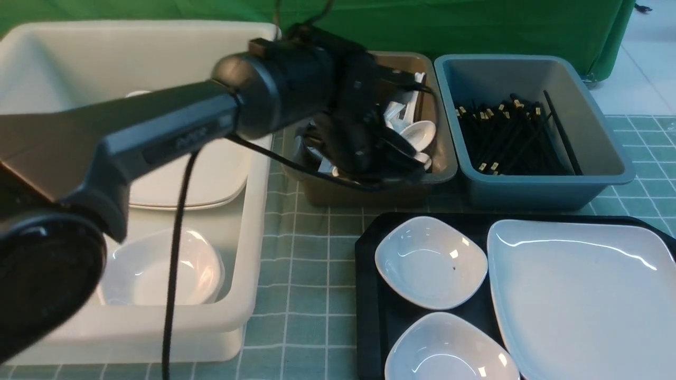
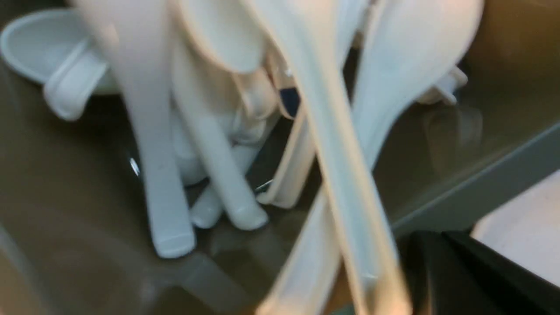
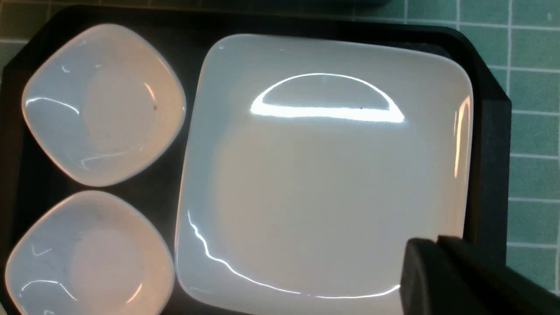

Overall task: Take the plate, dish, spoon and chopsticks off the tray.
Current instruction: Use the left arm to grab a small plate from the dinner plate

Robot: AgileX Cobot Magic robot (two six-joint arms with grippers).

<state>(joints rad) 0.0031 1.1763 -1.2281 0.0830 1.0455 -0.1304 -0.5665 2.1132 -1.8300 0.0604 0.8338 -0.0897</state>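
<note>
The black tray (image 1: 369, 295) (image 3: 490, 131) holds the large white plate (image 1: 586, 295) (image 3: 323, 175) and two small white dishes, one behind (image 1: 430, 262) (image 3: 105, 105) and one in front (image 1: 449, 348) (image 3: 87, 258). My left gripper (image 1: 396, 158) (image 2: 426, 236) is shut over the brown tub, empty, right beside a blurred white spoon (image 2: 345, 183) among several spoons. My right gripper (image 3: 426, 243) hangs barely open above a corner of the plate; it is outside the front view. Black chopsticks (image 1: 507, 140) lie in the blue-grey tub; none show on the tray.
A big white tub (image 1: 253, 211) at the left holds plates and a bowl. The brown spoon tub (image 1: 369, 195) and the blue-grey tub (image 1: 528, 190) stand side by side behind the tray. My left arm (image 1: 158, 132) crosses above the white tub.
</note>
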